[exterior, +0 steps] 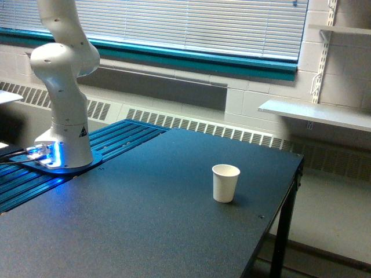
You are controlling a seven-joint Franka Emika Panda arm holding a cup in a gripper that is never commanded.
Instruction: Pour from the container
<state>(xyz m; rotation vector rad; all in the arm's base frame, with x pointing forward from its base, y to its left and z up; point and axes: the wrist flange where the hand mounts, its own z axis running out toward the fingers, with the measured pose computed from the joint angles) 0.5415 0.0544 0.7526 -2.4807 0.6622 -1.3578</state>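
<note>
Arm (64, 87): over on the exterior view's left, the white robot arm rises from its base and runs straight out of the top of the frame.
Base (61, 157): round foot bolted on blue slatted rails, lit with a blue glow, cables trailing off to the left edge.
Gripper: out of shot, folks; the arm's end is above the frame, so I cannot tell whether it is wide, narrow or holding anything.
Container: the clear cup with brown grains is nowhere in this view, so where it sits cannot be told.
Table (145, 220): dark, matte top filling the middle and foreground, its corner and a black leg on the right.
Paper cup (225, 182): white, opaque, standing upright and open-mouthed on the table, right of centre, well apart from the arm's base, near the table's right edge.
Window blinds (191, 23): closed slats along the back wall above a teal sill.
Shelf (316, 113): white wall shelf on the exterior view's right, on slotted brackets.
</note>
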